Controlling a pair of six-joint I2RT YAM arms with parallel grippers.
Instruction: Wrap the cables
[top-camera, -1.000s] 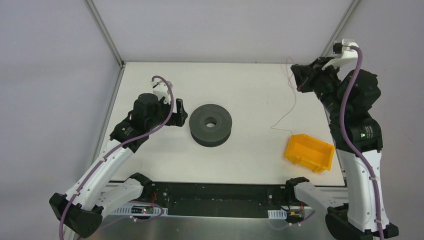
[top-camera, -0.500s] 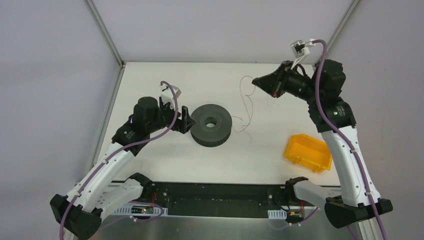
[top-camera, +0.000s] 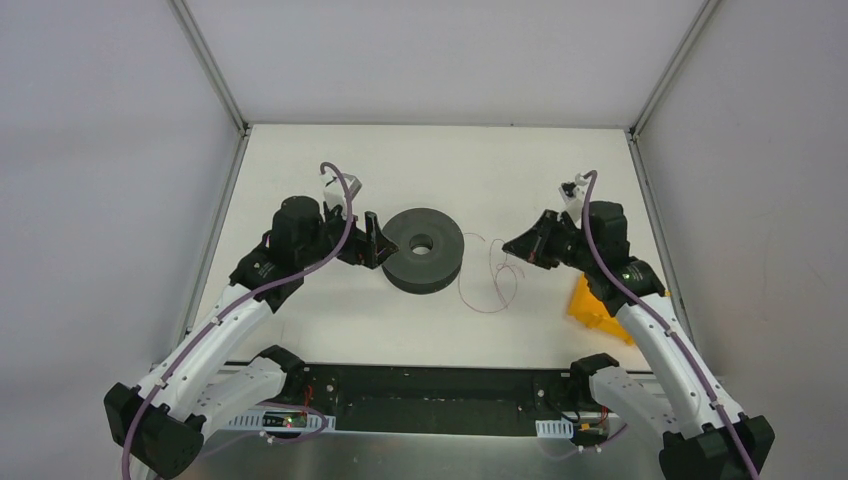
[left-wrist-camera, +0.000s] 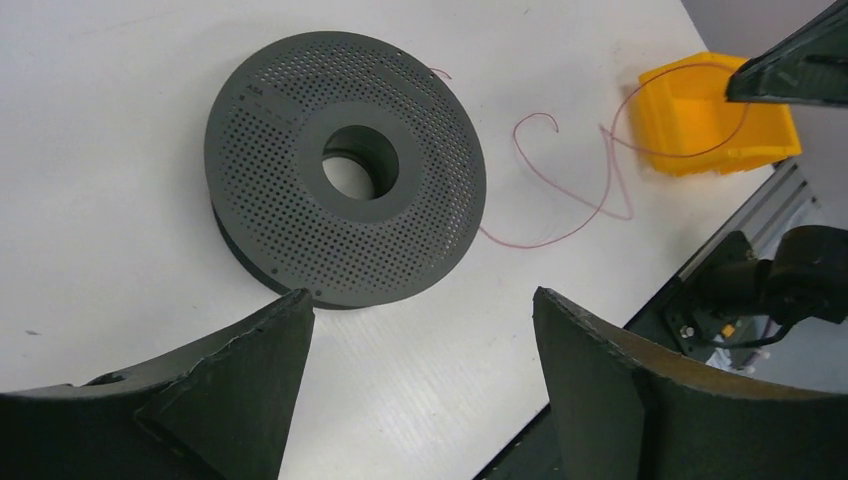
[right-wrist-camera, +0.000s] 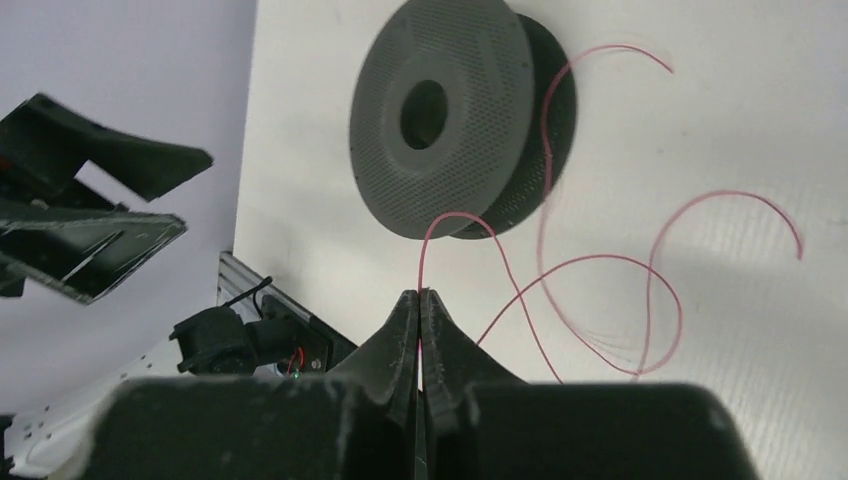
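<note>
Left wrist, spool: A dark spool lies flat on the white desk in the upper left of the frame, its perforated flange facing up.
Left wrist, cables: The cables are one thin pinkish strand. It lies in loose loops on the desk to the right of the spool and runs on toward the yellow bin at the upper right. One stretch of it meets the spool's right rim.
Left wrist, progress: No turns show on the spool, though the core between its flanges is hidden. The wrapping looks barely begun, with nearly the whole strand left to wind.
Left wrist, left tool: The left tool gapes wide at the bottom of the frame with nothing between its fingers. The spool's near rim sits just beyond the left fingertip, and whether they touch cannot be told.
Left wrist, right tool: The right tool pokes in at the upper right edge, above the bin, and the strand arcs up to its tip.
Right wrist, right tool: At bottom centre its fingers are pressed together, with the strand pinched between the tips.
Right wrist, cables: From the pinch the strand rises, curls over and falls into several loops across the right half of the frame. One long curve passes along the spool's right edge, and a free end lies at the upper right.
Top, layout: The spool sits mid-frame with the left tool just beside its left side. The right tool is right of centre and points left. The loops lie between it and the spool.
Top, remaining: The slack looks ready to be led round the spool, and every turn is yet to be made.
</note>
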